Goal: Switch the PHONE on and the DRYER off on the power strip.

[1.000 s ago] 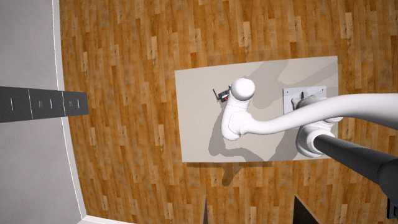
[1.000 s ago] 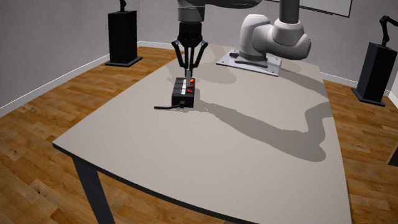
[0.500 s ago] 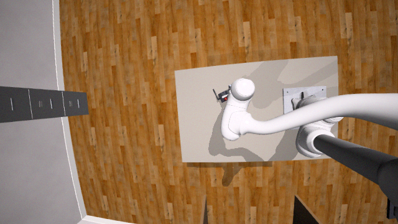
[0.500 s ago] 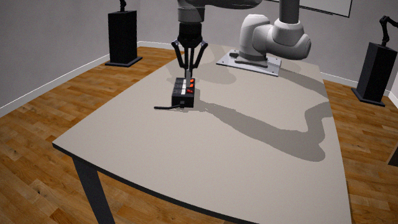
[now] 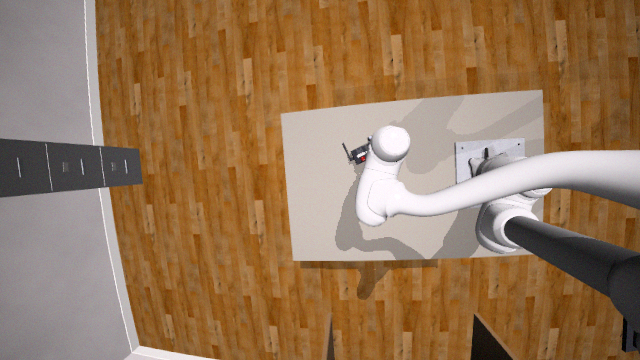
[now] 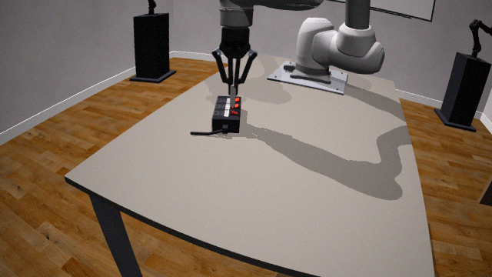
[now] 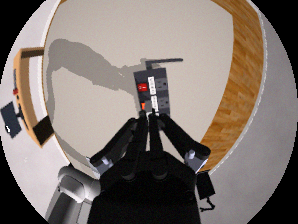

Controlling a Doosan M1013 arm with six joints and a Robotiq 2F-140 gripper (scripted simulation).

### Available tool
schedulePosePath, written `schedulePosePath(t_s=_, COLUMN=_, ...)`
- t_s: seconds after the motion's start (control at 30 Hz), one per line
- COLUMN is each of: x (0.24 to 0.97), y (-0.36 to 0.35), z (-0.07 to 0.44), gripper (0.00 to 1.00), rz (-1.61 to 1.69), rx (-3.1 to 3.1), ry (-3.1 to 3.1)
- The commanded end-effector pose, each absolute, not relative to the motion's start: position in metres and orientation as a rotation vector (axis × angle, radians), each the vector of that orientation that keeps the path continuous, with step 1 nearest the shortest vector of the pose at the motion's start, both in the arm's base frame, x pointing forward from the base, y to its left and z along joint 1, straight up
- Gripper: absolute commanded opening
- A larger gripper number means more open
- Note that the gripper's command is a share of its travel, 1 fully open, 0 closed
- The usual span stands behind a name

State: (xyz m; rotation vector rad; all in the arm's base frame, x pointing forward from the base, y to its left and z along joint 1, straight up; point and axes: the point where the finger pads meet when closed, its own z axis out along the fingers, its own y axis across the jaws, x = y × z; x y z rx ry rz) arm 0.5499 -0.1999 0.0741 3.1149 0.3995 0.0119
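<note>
A black power strip [image 6: 227, 113] lies flat on the grey table, with a short black cable at its near end. It carries white labels and red rocker switches along its right side. It also shows in the wrist view [image 7: 152, 94] and partly in the overhead view [image 5: 359, 154], where the arm hides most of it. My gripper [image 6: 233, 94] is shut with nothing between its fingers. It points straight down, and its fingertips are near the middle of the strip, at or just above the middle switch. In the wrist view the fingertips [image 7: 154, 117] hide the far end.
The arm's base plate [image 6: 307, 78] is bolted at the far side of the table. Black pedestals [image 6: 151, 46] stand on the wooden floor at the left and at the right [image 6: 463, 90]. The table edge lies well to the left of the strip.
</note>
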Motion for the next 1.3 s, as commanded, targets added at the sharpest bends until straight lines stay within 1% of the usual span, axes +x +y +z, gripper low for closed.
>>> schedulePosePath(t_s=0.0, x=0.55, y=-0.2, z=0.082, gripper=0.0, rz=0.012, rx=3.115, ry=0.4)
schedulePosePath(t_s=0.47, x=0.55, y=-0.2, z=0.11, gripper=0.0, rz=0.012, rx=3.115, ry=0.4)
schedulePosePath(t_s=1.27, x=0.546, y=-0.2, z=0.112, gripper=0.0, rz=0.012, rx=3.115, ry=0.4)
